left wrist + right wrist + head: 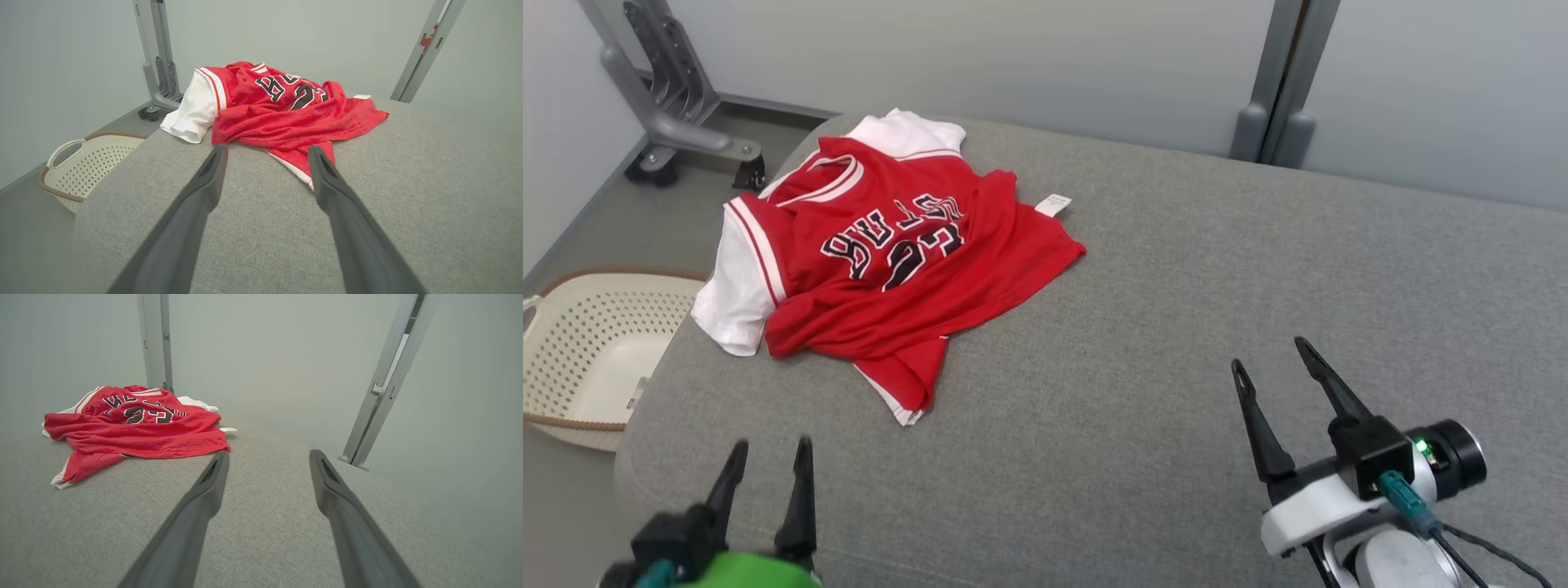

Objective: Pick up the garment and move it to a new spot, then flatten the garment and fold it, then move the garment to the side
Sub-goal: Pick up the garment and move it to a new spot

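Observation:
The garment [890, 261] is a red jersey with white sleeves and dark lettering, lying crumpled at the far left corner of the grey padded surface [1176, 327]. A white label sticks out at its right edge. The left wrist view shows the garment [282, 114] just beyond my fingertips, and the right wrist view has the garment [135, 424] off to the left. My left gripper [772, 449] hovers open at the near left, short of the jersey's hem. At the near right, my right gripper [1267, 355] is open and holds nothing.
A cream perforated laundry basket [596, 351] stands on the floor left of the surface. A grey wheeled metal stand [678, 122] is at the back left, and a grey post [1278, 82] rises behind the far edge. Bare grey surface spreads right of the jersey.

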